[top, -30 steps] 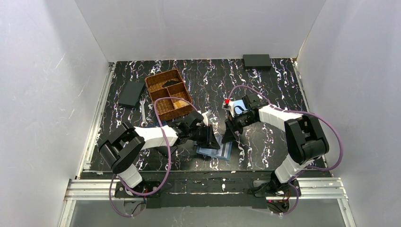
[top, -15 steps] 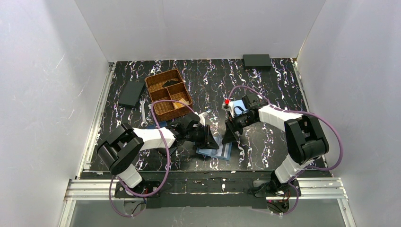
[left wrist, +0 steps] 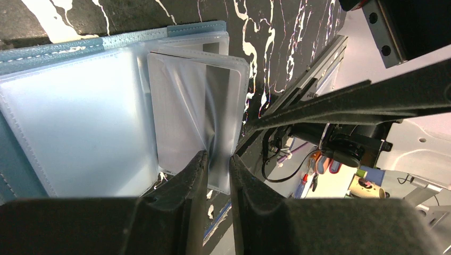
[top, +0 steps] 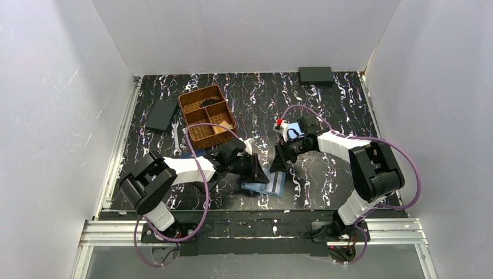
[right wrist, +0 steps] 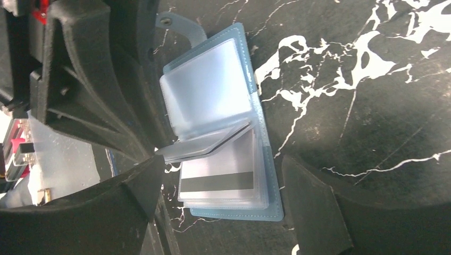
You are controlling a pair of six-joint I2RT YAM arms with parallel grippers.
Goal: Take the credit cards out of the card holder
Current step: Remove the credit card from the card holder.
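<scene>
The steel-blue card holder (top: 274,187) lies open on the table between the arms. In the right wrist view (right wrist: 255,111) it shows clear pockets. A whitish credit card (right wrist: 218,178) with a black stripe sits in its lower pocket. My left gripper (left wrist: 215,159) is shut on a clear sleeve (left wrist: 197,101) of the holder and holds it lifted off the other pages; the sleeve (right wrist: 205,144) shows raised in the right wrist view. My right gripper (right wrist: 220,167) is open just above the holder, its fingers either side of the lower half. In the top view the left gripper (top: 259,172) and right gripper (top: 278,164) are close together.
A brown wicker basket (top: 207,115) with compartments stands at the back left. A black wallet (top: 161,115) and a wrench (top: 176,139) lie left of it. A black box (top: 315,74) sits at the far back right.
My right gripper has drawn slightly back and to the left above the holder. My left gripper has stayed shut on the sleeve, barely shifting.
</scene>
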